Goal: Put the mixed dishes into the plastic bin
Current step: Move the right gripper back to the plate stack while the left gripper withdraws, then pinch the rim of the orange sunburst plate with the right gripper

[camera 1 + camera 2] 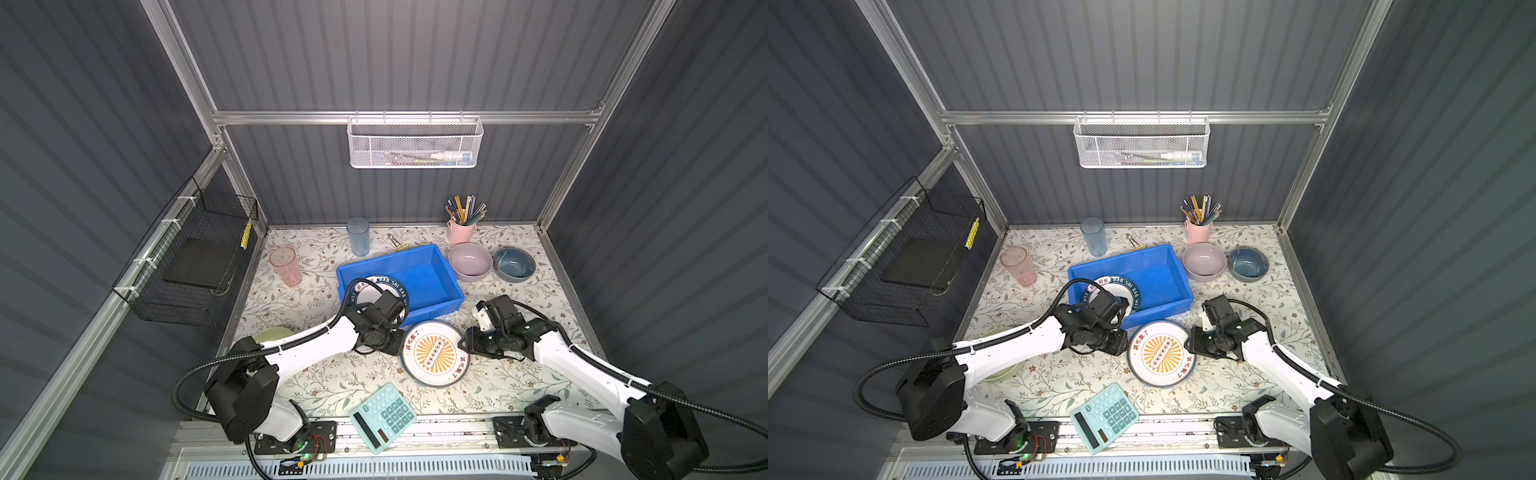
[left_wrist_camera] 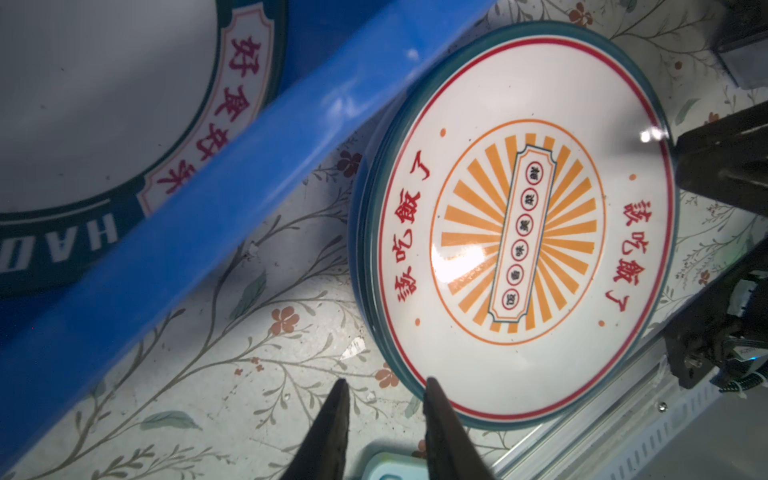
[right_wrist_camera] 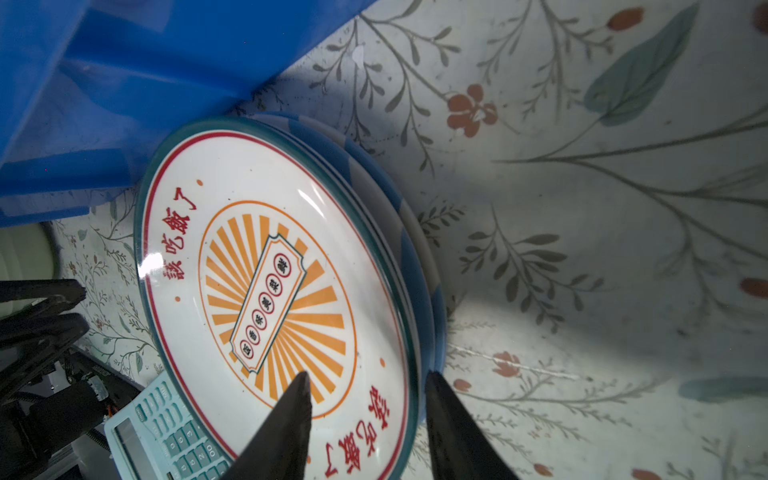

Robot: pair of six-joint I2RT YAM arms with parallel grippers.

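Left pincer (image 2: 386, 384) and right pincer (image 3: 368, 376), both part-open, sit at opposite rims of the sunburst plate (image 1: 435, 353); lettered plate (image 1: 370, 293) in bin (image 1: 424, 278), three bowls (image 1: 470, 261), two tumblers (image 1: 285, 266) outside.

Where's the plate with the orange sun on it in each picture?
In a top view: the sun plate lies on the table between the two arms, beside the blue bin.
In a top view: the sun plate again, same spot.
Left wrist view: big and close, its rim by the left tool.
Right wrist view: big and close, its rim showing between the fingers of the right tool.
Shared landmark: the blue bin's wall beside the plate.
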